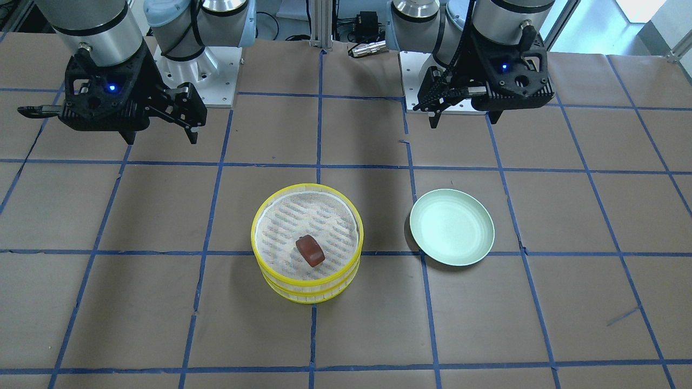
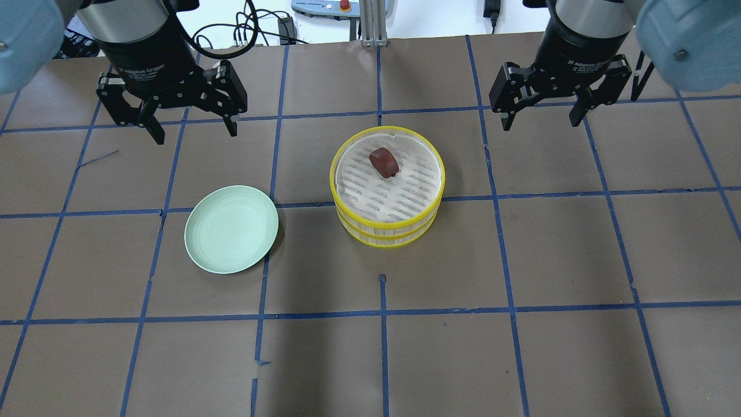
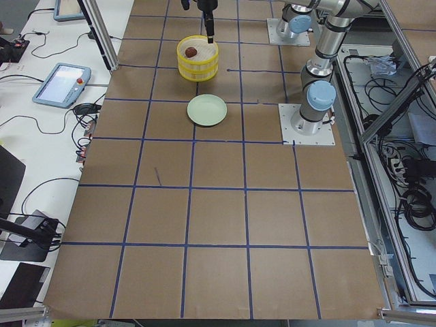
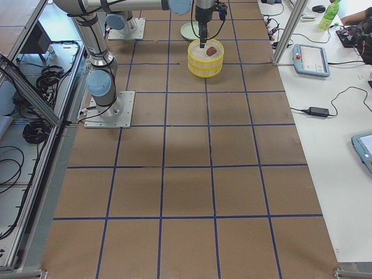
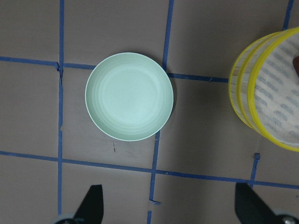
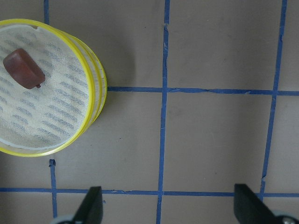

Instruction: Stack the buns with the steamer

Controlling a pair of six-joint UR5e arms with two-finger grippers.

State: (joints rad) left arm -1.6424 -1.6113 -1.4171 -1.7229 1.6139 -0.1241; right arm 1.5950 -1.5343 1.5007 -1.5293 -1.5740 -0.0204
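A yellow steamer (image 2: 382, 233) of two stacked tiers stands mid-table. A reddish-brown oblong bun (image 2: 384, 162) lies on the top tier's white slatted floor, also in the front view (image 1: 310, 250) and the right wrist view (image 6: 23, 69). The white bun is not in view. My left gripper (image 2: 194, 134) hangs open and empty above the table behind a light green plate (image 2: 231, 229). My right gripper (image 2: 539, 123) hangs open and empty to the right of the steamer, apart from it. The left wrist view shows the plate (image 5: 129, 96) bare and the steamer's edge (image 5: 243, 93).
The table is brown paper with a blue tape grid. The arm bases (image 1: 200, 75) stand at its robot side. A tablet (image 3: 61, 84) and cables lie off the table's far edge.
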